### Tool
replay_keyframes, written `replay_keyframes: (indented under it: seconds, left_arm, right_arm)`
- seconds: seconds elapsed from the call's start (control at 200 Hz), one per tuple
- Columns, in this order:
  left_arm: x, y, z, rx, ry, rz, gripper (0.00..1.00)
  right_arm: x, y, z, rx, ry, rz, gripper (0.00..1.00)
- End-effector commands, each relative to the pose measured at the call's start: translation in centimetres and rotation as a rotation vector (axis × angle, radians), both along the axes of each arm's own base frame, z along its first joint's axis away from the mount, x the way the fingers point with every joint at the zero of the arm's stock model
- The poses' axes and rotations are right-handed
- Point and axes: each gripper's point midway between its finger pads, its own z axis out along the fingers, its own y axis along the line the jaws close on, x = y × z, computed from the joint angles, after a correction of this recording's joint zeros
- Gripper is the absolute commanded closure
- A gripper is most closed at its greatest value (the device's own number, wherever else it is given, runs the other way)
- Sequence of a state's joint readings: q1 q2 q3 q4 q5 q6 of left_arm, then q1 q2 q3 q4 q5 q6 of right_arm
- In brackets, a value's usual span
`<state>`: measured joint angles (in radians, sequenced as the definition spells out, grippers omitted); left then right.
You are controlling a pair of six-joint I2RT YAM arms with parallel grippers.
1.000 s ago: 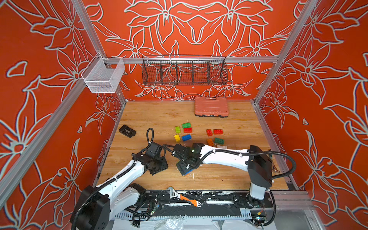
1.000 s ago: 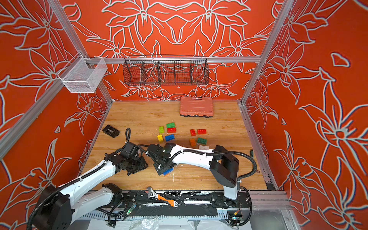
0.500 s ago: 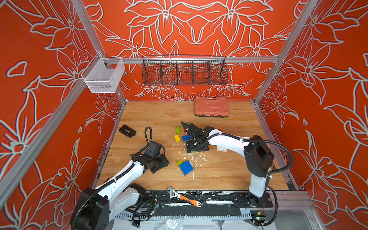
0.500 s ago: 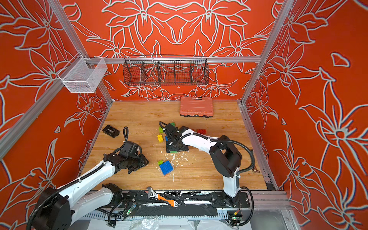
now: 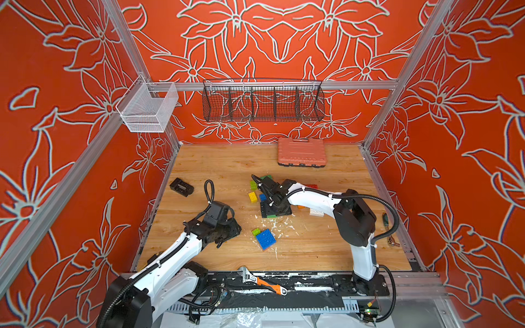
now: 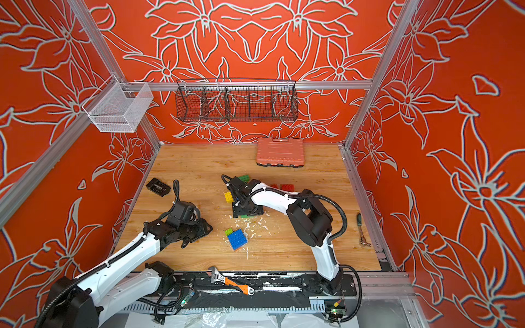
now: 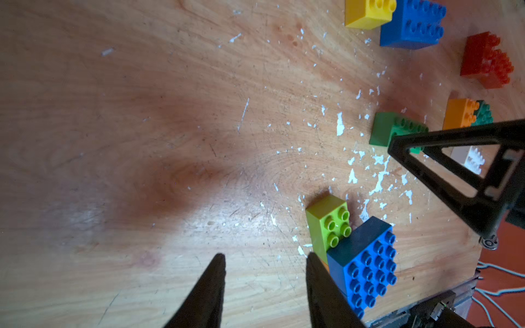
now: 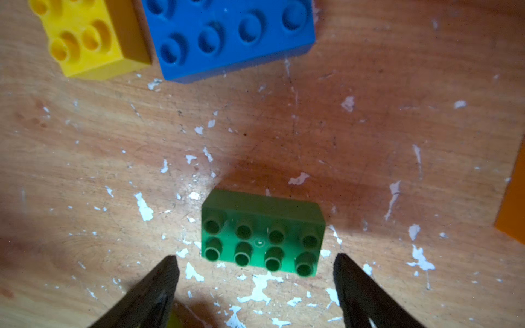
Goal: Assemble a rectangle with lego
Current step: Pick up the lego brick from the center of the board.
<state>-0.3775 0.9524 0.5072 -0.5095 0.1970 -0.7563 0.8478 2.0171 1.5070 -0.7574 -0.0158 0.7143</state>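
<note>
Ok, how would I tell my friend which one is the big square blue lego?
Look at the wooden table, in the half toward the orange-handled wrench. The big square blue lego lies there among white flecks, apart from the loose bricks farther back. Only it shows sixteen studs, with a small lime brick hugging one corner.

White-flecked wooden tabletop [image 5: 216, 167], loose coloured studded plastic bricks [image 5: 252, 196] mid-board, joined blue-and-lime block [image 5: 266, 239] nearer front, salmon-pink ribbed case [image 5: 301, 152] at back.

Glossy plastic green brick [image 8: 262, 234]; scuffed, paint-flecked wood table [image 8: 369, 136].
</note>
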Motion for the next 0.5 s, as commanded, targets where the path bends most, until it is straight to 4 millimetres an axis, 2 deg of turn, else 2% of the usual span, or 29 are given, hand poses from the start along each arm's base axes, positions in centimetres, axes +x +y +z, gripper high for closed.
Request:
replay_keyframes:
  seconds: [0.0,0.23,0.495]
  left_arm:
    - [-0.09,-0.02,-0.43,-0.002,0.003,-0.011,0.55]
    - [-0.14,-0.15,-0.69,-0.005,0.009,-0.021,0.55]
    - [-0.32,-0.11,-0.88,0.003,0.014,-0.034,0.55]
  right_arm:
    - [0.34,-0.39,-0.56,-0.047,-0.004,-0.003,0.14]
    - [0.74,-0.44,-0.73,-0.064,-0.019,0.013,0.24]
    - [0.93,-0.27,-1.09,-0.070,-0.022,0.030,0.20]
